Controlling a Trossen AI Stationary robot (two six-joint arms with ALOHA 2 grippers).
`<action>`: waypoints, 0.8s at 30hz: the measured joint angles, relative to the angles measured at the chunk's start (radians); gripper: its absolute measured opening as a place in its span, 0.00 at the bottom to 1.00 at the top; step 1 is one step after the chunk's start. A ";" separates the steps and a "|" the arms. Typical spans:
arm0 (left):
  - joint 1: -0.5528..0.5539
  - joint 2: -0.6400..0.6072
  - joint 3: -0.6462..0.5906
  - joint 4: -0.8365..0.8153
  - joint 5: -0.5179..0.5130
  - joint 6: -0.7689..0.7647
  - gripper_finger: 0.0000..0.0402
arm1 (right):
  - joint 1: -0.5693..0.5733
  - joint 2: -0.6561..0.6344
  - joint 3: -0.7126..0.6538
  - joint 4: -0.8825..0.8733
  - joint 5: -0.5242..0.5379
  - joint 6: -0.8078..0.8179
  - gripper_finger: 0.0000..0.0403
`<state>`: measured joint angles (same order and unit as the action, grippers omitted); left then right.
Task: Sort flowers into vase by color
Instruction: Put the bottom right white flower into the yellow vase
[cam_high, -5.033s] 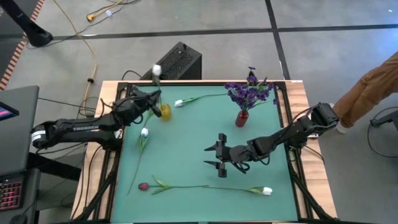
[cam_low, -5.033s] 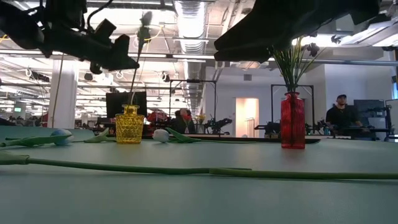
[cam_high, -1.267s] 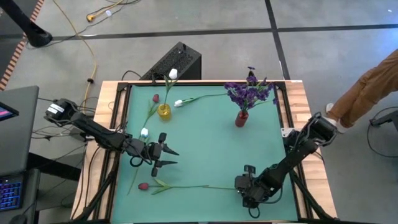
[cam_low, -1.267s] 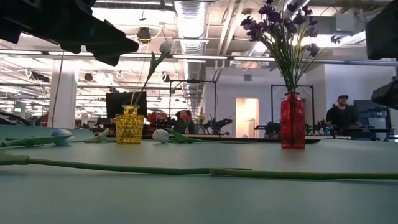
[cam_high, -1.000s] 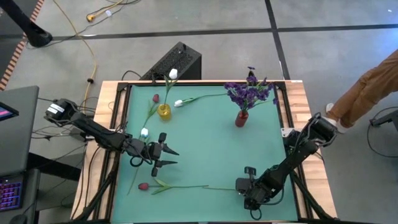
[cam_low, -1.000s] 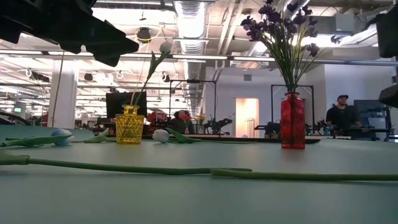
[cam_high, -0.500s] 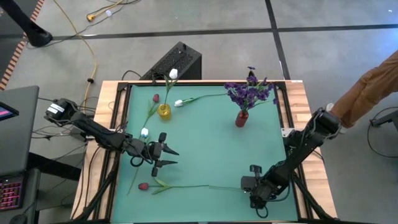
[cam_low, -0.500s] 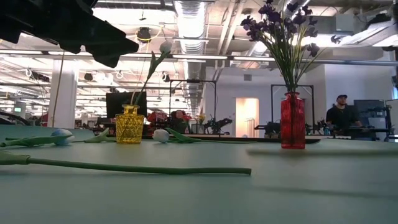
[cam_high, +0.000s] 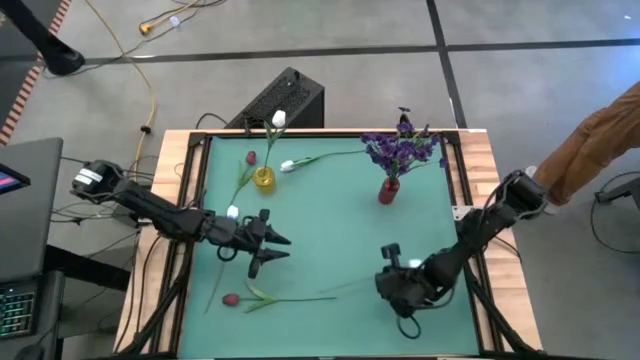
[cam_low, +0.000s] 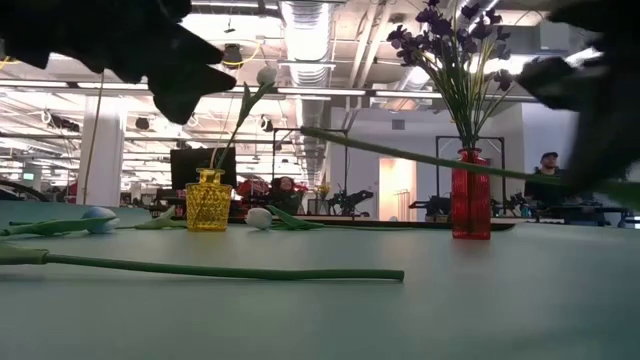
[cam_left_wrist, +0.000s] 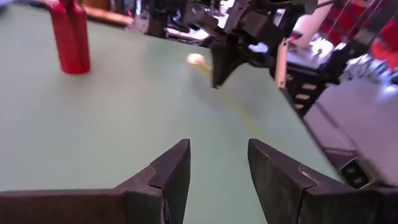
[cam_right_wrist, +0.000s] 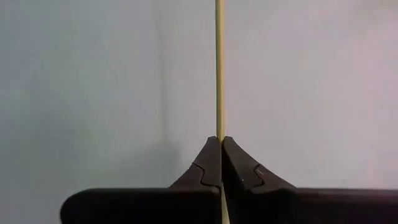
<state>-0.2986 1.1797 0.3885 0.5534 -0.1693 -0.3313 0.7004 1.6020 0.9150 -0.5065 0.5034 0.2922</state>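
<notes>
The right gripper (cam_right_wrist: 219, 149) has its jaws clamped together on the thin stem of a white tulip (cam_left_wrist: 195, 59), holding it above the table (cam_high: 330, 200) near the front right; in the low view that stem (cam_low: 400, 150) slants through the air. The left gripper (cam_high: 272, 250) hovers over the front left of the table with jaws apart and nothing between them. A dark red tulip (cam_high: 231, 299) lies on the table just in front of it. The yellow vase (cam_high: 264, 179) holds one tulip, and the red vase (cam_high: 389, 190) holds the purple spray (cam_high: 402, 150).
</notes>
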 joint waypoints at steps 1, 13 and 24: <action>0.013 0.000 0.007 -0.010 0.023 -0.030 0.37 | -0.017 0.000 0.000 0.010 0.015 -0.064 0.06; 0.125 0.000 0.023 -0.082 0.087 -0.344 0.37 | -0.160 0.000 0.001 0.416 0.229 -0.935 0.06; 0.120 0.000 0.023 -0.092 0.113 -0.488 0.37 | -0.282 0.038 0.003 0.774 0.170 -1.478 0.06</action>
<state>-0.1783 1.1797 0.4118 0.4618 -0.0563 -0.8195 0.4182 1.6397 0.9176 0.2678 0.6736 -1.1862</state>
